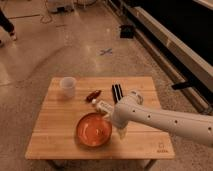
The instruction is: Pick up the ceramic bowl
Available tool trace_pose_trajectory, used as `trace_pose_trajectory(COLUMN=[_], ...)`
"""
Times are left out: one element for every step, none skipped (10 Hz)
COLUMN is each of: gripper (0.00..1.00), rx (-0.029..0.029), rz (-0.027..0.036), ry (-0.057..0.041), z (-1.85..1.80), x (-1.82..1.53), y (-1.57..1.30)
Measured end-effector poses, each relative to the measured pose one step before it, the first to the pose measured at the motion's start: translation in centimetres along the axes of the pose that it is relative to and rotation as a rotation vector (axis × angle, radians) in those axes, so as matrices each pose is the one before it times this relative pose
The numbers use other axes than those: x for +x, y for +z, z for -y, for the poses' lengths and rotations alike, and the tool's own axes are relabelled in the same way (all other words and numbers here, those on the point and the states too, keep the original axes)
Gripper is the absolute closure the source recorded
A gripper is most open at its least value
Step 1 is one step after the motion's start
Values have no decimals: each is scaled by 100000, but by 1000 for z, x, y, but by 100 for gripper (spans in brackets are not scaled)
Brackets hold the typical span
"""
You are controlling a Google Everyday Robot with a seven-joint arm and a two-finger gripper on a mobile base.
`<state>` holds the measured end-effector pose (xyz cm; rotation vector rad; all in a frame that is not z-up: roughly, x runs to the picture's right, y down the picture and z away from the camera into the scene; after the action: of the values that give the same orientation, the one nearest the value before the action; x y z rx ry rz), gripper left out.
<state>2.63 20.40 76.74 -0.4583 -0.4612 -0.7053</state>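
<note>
View: camera view, the only one.
Bowl [93, 132]: upright on the front half of the desk, near its front edge; nothing seen inside it.
Desk [50, 136]: wooden top, carrying every item listed here.
End effector [121, 130]: pointing down at the bowl's right rim; touching or just beside, cannot tell which.
End effector state: cannot tell whether it is apart or together; not clamped on the rim.
Arm [165, 122]: white, reaching in from the right, low over the desk.
Cup [68, 86]: back left, well apart from the bowl.
Red item [93, 95]: behind the bowl, between cup and arm.
Black item [117, 93]: back centre, just behind the arm's wrist.
Risk, slip: the bowl looks glossy and a hold on one side of the rim would be narrow. In my judgement it could tilt and slide out on lifting.
Risk, push: a descent landing on the rim instead of astride it would likely shove the bowl left or toward the front edge.
Risk, breakage: ceramic dropped on the desk or over the edge would probably chip or shatter.
Risk, clutter: a wrist swing backward could sweep the black item or the red item.
</note>
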Motion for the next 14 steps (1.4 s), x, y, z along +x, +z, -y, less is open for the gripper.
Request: trace_pose_trajectory(gripper=[20, 20, 20, 20, 20, 20, 22, 30, 40, 51, 64, 75, 84, 95], rx=[774, 119, -266, -905, -1282, -1429, -2380, -2349, -2615, -2515, -3031, -926, -114, -118], rz=[1384, 367, -44, -92, -430, -883, -1393, -1043, -739, -738, -740, -217, 44, 245], ry=[-4698, -1621, -1587, -742, -613, -325, -435, -94, 185, 814, 1658, 1052, 878, 642], z=[-73, 61, 86, -106, 33, -10, 27, 33, -58, 40, -58, -142, -13, 38], x=[-1142, -376, -249, -149, -155, -68, -90, -83, -27, 124, 313, 243, 204, 108], y=[249, 252, 392, 581, 517, 397, 611, 463, 401, 354, 451, 143, 49, -44])
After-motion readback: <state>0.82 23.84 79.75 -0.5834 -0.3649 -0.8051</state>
